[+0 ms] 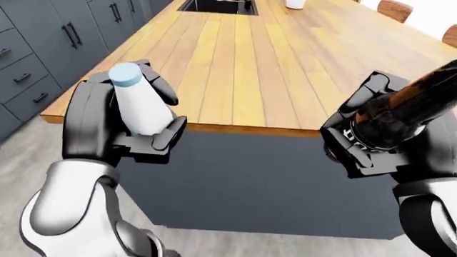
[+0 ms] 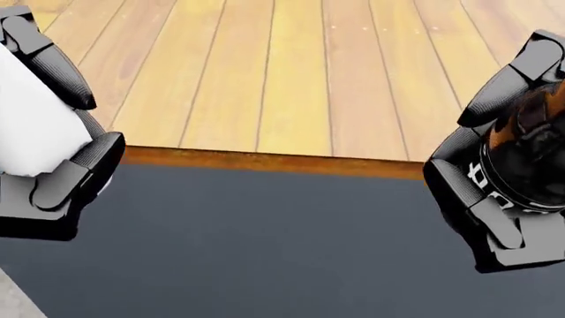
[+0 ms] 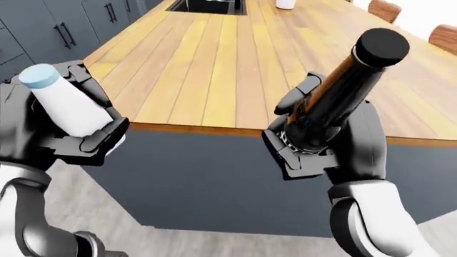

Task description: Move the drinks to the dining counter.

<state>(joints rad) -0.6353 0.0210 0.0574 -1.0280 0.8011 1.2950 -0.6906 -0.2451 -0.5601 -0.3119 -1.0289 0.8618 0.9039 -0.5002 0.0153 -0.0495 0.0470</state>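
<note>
My left hand [image 1: 125, 120] is shut on a white bottle with a pale blue cap [image 1: 135, 101], held upright near the left end of the wooden counter [image 1: 257, 69]. A dark brown bottle with a black cap [image 3: 343, 91] tilts to the upper right in my right hand [image 3: 321, 136], whose fingers close round its lower body. Both hands hover just short of the counter's near edge, above its dark grey side panel [image 1: 264, 182]. The head view shows the same grips close up: white bottle [image 2: 31, 126] at left, dark bottle [image 2: 530, 152] at right.
A black sink [image 1: 218, 5] is set into the counter at the top of the eye views, with a white object [image 3: 285, 4] beside it. Dark grey drawers and cabinets [image 1: 43, 48] line the left. Wooden chair backs [image 3: 384, 9] show at top right. Grey floor [image 1: 28, 155] lies below.
</note>
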